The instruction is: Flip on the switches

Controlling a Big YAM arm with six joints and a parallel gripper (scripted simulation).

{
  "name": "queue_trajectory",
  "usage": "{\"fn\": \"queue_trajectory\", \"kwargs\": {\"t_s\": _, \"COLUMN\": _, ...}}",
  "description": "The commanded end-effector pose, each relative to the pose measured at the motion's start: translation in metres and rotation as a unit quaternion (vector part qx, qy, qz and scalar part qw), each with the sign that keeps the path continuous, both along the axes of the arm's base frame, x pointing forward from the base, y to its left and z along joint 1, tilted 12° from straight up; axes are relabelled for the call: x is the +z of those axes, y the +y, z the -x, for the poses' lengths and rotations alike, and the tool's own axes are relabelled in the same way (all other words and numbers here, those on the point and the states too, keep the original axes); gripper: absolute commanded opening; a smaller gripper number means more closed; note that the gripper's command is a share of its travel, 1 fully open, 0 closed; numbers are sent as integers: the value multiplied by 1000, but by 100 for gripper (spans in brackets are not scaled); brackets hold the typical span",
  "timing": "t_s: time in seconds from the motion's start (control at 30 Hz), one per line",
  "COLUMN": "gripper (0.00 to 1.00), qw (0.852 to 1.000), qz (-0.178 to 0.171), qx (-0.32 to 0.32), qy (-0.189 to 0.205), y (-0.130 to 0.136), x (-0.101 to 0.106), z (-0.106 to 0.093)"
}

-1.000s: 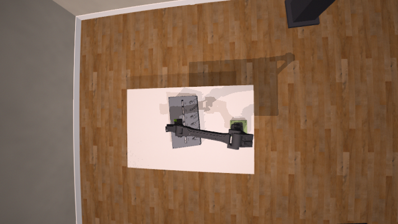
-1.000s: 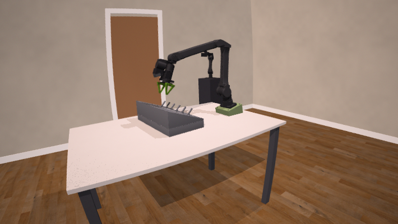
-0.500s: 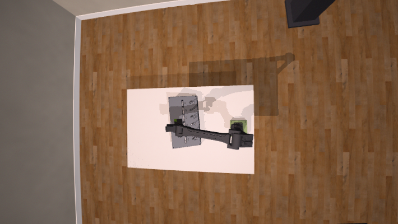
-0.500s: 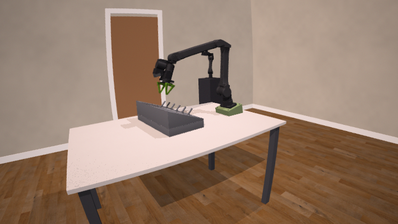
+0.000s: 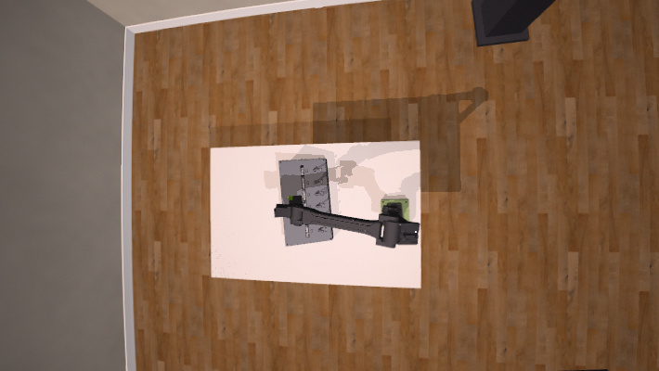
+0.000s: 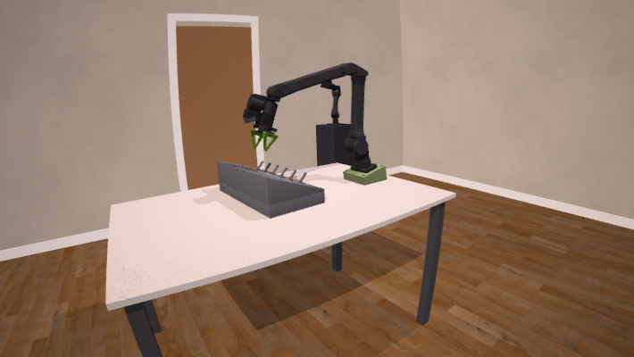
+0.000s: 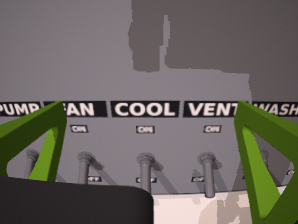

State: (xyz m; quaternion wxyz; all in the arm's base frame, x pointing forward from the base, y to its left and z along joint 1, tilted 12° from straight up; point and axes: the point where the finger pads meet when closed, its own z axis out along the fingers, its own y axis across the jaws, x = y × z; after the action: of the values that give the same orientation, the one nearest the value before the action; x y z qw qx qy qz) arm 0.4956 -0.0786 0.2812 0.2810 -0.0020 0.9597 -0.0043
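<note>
A white table (image 6: 187,250) is seen on a wood floor (image 6: 513,277), with a door (image 6: 214,103) and grey walls behind; a dark stand (image 6: 328,145) sits past the arm base (image 6: 377,176). On the table, directly under the jaws, a grey wedge console (image 6: 268,194) is placed, its sloped face tilted toward the arm and its long axis running crosswise to the arm's reach, so the six toggles are lined up side to side below the gripper (image 6: 263,139). The gripper is held well above the console, not touching it, jaws spread fully with nothing between them. In the wrist view the labels PUMP, FAN, COOL (image 7: 144,108), VENT (image 7: 212,108) and WASH (image 7: 278,108) are read left to right; a sixth label is cut off or hidden. The COOL toggle (image 7: 145,168) is roughly centred between the jaws; the VENT toggle (image 7: 208,171) lies just inside the right finger (image 7: 262,163), and the WASH toggle is largely hidden behind that finger, further right. All visible levers appear to lean the same way, judged as off, so neither target seems done. A sideways shift to the right along the row, then a descent, is judged needed before VENT can be flicked. A light, short push is advised, since the console is loose and could be slid or tipped; neighbouring COOL could be clipped by the wide jaws.
</note>
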Motion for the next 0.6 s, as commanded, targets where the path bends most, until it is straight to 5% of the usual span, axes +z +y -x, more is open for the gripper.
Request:
{"fn": "queue_trajectory", "kwargs": {"t_s": 0.0, "gripper": 100, "qw": 1000, "qz": 9, "qx": 0, "qy": -25, "y": -14, "x": 31, "z": -15}}
{"fn": "queue_trajectory", "kwargs": {"t_s": 0.57, "gripper": 100, "qw": 1000, "qz": 12, "qx": 0, "qy": -24, "y": -66, "x": 31, "z": -14}}
